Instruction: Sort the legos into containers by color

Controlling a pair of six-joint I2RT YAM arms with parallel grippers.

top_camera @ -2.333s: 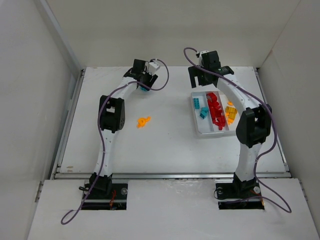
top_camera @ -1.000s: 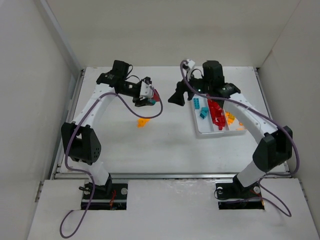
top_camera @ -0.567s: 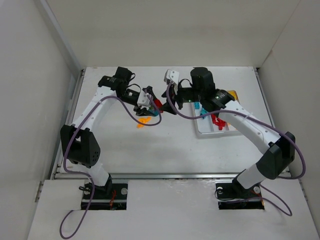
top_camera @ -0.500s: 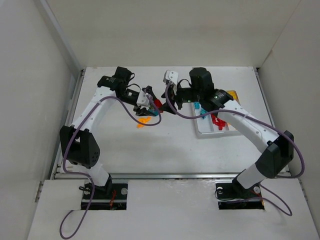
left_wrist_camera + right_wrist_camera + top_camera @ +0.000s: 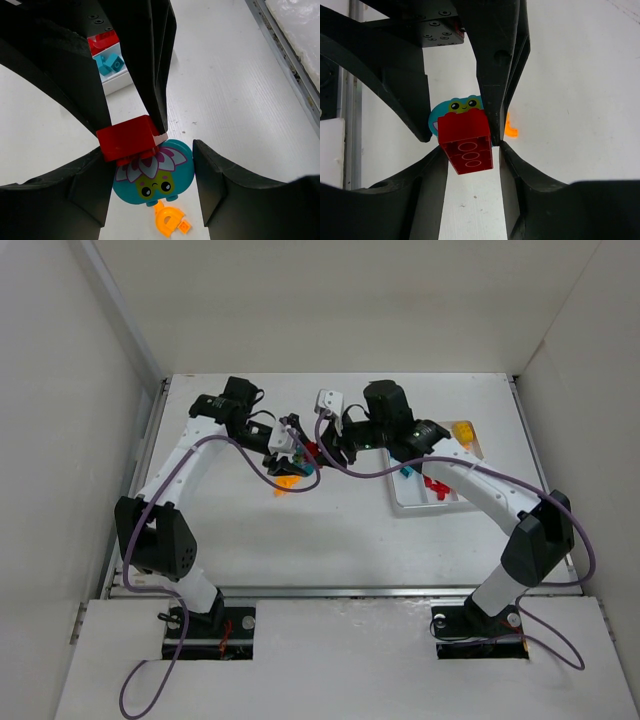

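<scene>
While my two wrists meet over the table (image 5: 350, 540) at the upper middle of the overhead view, my left gripper (image 5: 150, 167) pinches a round teal piece (image 5: 156, 182) with a printed face, both fingers touching its sides. A red brick (image 5: 467, 142) sits joined to that piece, and my right gripper (image 5: 470, 150) presses its fingers against the brick's two long sides. An orange piece (image 5: 169, 223) lies on the table at the left wrist view's lower edge. Right of centre overhead, the white tray (image 5: 400, 502) holds teal and red legos (image 5: 435, 485), partly under my right arm.
</scene>
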